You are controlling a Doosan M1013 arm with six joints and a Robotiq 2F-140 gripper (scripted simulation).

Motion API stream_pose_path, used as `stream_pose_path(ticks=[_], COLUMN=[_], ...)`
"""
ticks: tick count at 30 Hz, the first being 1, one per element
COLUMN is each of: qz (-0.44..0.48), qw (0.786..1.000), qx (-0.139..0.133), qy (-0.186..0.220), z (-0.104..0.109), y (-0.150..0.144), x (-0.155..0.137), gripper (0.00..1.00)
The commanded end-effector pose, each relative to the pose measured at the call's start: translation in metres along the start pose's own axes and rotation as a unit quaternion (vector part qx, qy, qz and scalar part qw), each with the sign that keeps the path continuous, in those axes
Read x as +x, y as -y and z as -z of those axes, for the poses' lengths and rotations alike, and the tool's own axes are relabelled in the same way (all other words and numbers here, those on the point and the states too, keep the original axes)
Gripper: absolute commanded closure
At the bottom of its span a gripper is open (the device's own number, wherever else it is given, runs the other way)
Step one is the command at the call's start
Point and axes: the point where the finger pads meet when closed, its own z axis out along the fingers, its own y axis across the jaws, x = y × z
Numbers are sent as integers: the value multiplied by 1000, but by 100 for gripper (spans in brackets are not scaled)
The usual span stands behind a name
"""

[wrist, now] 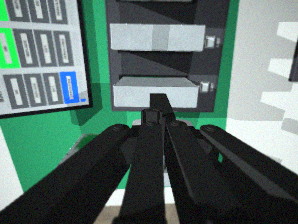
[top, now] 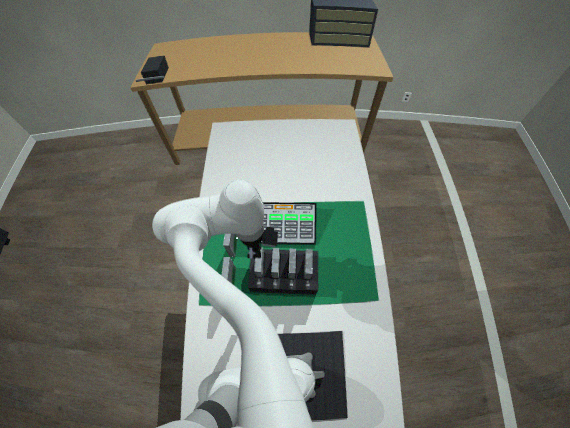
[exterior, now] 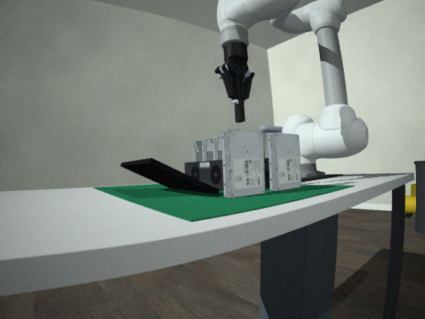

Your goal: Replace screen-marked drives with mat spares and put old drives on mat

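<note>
My gripper (top: 251, 253) (exterior: 240, 118) (wrist: 157, 106) is shut and empty, above the left end of the dock. The dark dock (top: 283, 288) (exterior: 203, 174) (wrist: 115, 62) stands on the green mat with drives upright in its four bays. The leftmost drive (top: 259, 268) (wrist: 131, 96) sits in the end bay below my fingertips. The neighbouring drive (top: 275, 266) (wrist: 135, 38) is beside it. Two loose drives (top: 228, 244) (top: 227, 270) (exterior: 244, 164) (exterior: 284, 162) stand upright on the mat left of the dock; my fingers mostly hide them in the wrist view.
A tilted screen (top: 300, 238) (exterior: 164, 174) (wrist: 40, 55) stands behind the dock, with green cells, an orange box and a blue cell in the end bay's row. The green mat (top: 350, 280) (exterior: 186, 212) lies on the white table (top: 285, 155). A wooden bench (top: 225, 57) is beyond.
</note>
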Motion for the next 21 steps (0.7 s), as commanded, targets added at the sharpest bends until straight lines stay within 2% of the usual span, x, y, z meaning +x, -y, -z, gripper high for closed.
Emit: stream_pose_path(ticks=[1, 13, 16, 19, 21], qz=[0, 6, 39, 110, 110], qw=[1000, 1000, 999, 994, 994], qx=[0, 0, 0, 0, 0], qy=[0, 0, 0, 0, 0], z=[0, 2, 8, 22, 22], y=[0, 2, 12, 33, 33], x=[0, 0, 2, 6, 6], gripper=[90, 90, 90, 90, 90])
